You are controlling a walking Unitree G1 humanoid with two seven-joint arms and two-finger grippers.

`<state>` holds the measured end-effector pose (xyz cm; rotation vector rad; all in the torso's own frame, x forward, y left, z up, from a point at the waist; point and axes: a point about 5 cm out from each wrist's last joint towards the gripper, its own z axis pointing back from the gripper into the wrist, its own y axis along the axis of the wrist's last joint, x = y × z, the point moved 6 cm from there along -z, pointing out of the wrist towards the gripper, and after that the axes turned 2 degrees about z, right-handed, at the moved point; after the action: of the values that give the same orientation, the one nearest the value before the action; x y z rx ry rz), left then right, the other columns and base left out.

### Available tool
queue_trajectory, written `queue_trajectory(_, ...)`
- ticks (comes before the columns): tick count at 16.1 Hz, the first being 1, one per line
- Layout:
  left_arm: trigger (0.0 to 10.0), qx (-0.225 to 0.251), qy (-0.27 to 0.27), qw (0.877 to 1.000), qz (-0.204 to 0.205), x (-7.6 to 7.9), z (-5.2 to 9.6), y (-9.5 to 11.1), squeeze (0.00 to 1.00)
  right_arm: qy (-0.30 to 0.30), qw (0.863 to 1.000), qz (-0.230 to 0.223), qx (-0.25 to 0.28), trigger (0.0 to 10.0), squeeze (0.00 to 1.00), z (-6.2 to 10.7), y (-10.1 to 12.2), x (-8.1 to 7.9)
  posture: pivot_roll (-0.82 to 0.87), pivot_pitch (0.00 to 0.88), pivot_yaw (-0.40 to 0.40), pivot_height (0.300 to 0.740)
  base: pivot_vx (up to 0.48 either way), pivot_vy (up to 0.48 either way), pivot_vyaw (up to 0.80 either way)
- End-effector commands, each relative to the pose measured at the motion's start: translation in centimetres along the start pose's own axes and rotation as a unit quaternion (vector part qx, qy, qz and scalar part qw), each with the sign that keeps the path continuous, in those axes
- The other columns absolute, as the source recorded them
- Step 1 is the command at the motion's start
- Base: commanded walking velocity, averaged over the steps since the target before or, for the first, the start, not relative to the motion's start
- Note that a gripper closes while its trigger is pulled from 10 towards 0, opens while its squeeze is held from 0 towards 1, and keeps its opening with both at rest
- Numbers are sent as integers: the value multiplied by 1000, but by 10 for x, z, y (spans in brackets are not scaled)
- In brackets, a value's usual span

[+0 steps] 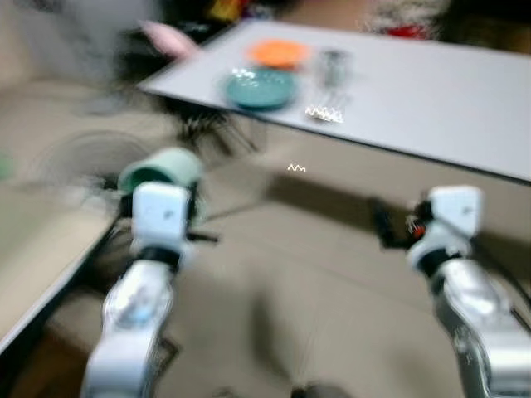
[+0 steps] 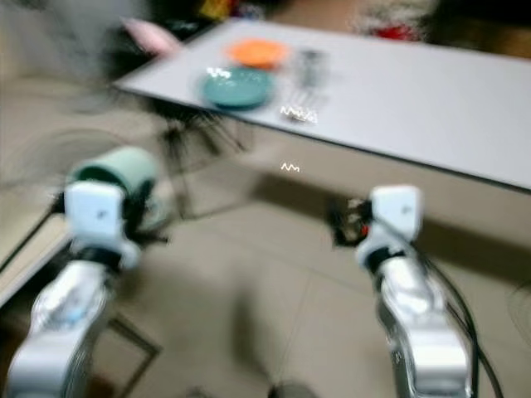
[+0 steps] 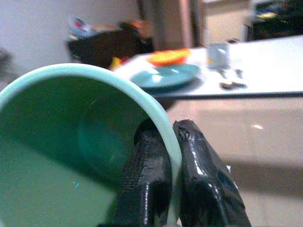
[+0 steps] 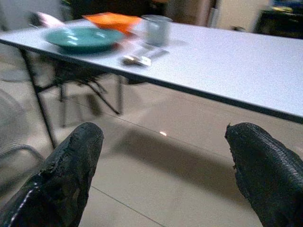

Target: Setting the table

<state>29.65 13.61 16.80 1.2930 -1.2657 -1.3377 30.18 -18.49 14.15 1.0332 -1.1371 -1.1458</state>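
Observation:
My left gripper (image 3: 163, 189) is shut on the rim of a mint-green cup (image 3: 71, 142), one finger inside and one outside; in the head views the cup (image 1: 162, 168) sits just above the left wrist. My right gripper (image 4: 165, 175) is open with nothing between its fingers, held out over the floor. Ahead stands a grey table (image 1: 431, 99) carrying a teal plate (image 1: 261, 88), an orange plate (image 1: 280, 53), a glass (image 1: 333, 66) and cutlery (image 1: 325, 112). The head views are blurred.
A second light table (image 1: 41, 240) edges in at the left. Chairs and a fan-like grille (image 1: 91, 157) stand near the grey table's left end. Beige tiled floor (image 1: 290, 282) lies between me and the table.

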Motion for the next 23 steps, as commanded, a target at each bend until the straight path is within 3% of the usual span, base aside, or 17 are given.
queue_trajectory(1, 10000, 7, -16, 1000, 4, 7, 1, 3, 0, -10, 1000, 3, 2, 10000, 0, -1, 4, 7, -158, 33, 68, 740, 281, 0, -744)
queue_trajectory(4, 10000, 11, -13, 1000, 22, 6, 0, 6, 0, -13, 1000, 2, 7, 10000, 0, 1, 7, 10, -163, 26, 72, 740, 300, 0, -744)
queue_trajectory(16, 10000, 26, -18, 999, 28, 1, -10, 13, 0, -27, 999, -5, 35, 10000, 0, -5, 20, 14, -164, 0, 87, 740, 375, 0, -747)
queue_trajectory(23, 10000, 31, -28, 999, 24, 2, -21, 16, 0, 12, 998, -16, 55, 10000, 0, -12, 31, -1, -173, 0, 114, 740, 390, 0, -62)
